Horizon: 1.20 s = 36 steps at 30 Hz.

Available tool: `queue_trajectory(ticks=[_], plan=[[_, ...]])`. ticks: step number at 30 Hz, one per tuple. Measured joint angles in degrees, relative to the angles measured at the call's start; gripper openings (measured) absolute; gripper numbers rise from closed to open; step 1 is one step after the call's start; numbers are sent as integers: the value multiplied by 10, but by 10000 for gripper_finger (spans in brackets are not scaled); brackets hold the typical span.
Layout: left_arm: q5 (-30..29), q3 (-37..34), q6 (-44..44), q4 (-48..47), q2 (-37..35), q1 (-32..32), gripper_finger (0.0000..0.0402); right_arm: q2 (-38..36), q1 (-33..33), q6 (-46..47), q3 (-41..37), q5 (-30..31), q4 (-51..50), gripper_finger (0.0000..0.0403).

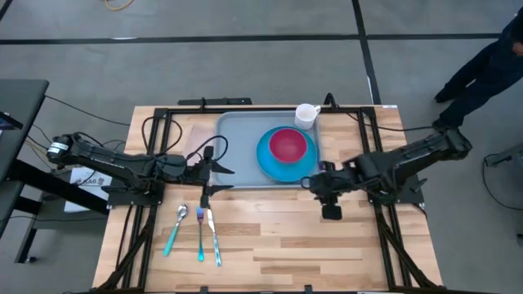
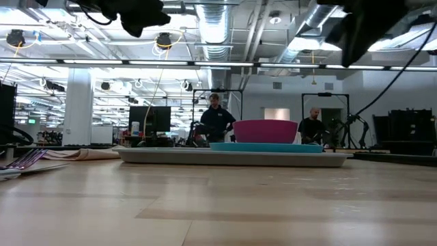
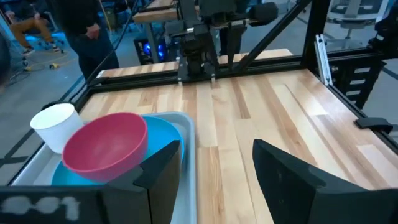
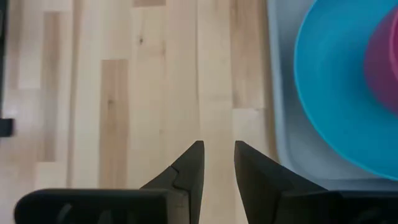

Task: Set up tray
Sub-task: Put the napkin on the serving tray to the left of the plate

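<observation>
Both end effectors, left (image 1: 214, 170) and right (image 1: 330, 198), hang open and empty; reach carelessly and you nudge the tray (image 1: 237, 135) toward the table's far edge.

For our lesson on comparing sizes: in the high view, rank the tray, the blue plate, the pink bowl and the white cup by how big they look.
Largest to smallest:
1. tray
2. blue plate
3. pink bowl
4. white cup
All four sit at about the same height, so the order looks reliable.
</observation>
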Motion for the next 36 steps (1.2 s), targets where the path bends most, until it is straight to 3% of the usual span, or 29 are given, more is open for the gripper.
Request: queue_trajectory(ticks=[21, 26, 36], plan=[[-2, -156, -46, 13, -258, -38, 190, -206, 54, 62, -282, 30, 309, 82], [-5, -198, -69, 26, -286, -38, 190, -236, 55, 69, -344, 27, 391, 82], [-32, -302, -98, 161, -293, -38, 190, -259, 62, 75, -464, 26, 575, 82]])
